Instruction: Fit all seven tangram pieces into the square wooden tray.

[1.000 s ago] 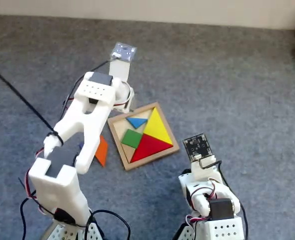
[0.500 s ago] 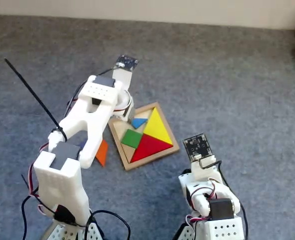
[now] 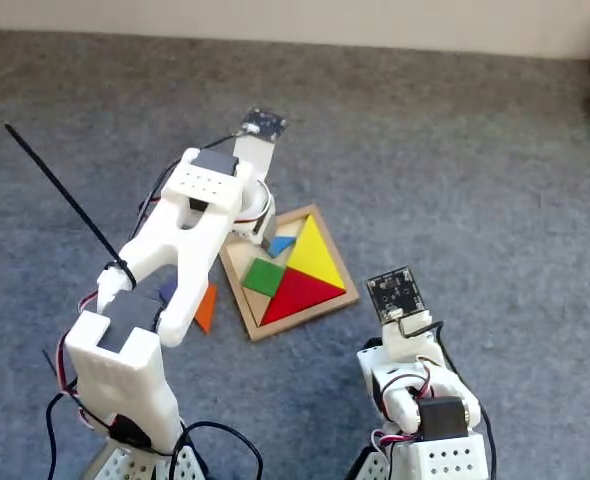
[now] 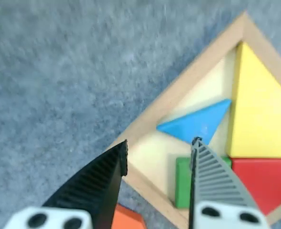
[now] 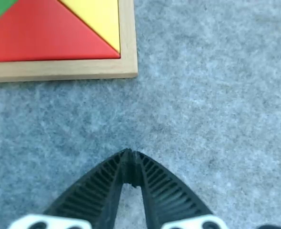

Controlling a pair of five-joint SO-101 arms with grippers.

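Near the middle of the grey table lies the square wooden tray, set askew to the arms. Four pieces sit in it. A big yellow triangle fills the right side. A big red triangle fills the near side and meets the yellow one along one edge. A green square rests against the red one. A small blue triangle lies on the far side, next to the yellow one. Bare wood shows around the blue triangle and along the tray's left side. Outside the tray, just off its left rim, an orange piece lies on the table, partly under the left arm. A thin black tie juts out from that arm.

The left arm stretches out over the tray's far left rim. Its pincer is spread wide and holds nothing. The black finger hangs over the rim, and the grey finger hangs over the green square, its tip close to the blue triangle.

The right arm is folded up near its base, on the near side of the tray's right corner. Its pincer is closed tip to tip with nothing between the fingers. It hangs over bare table a little short of that corner of the tray, where the red and yellow triangles meet the rim.
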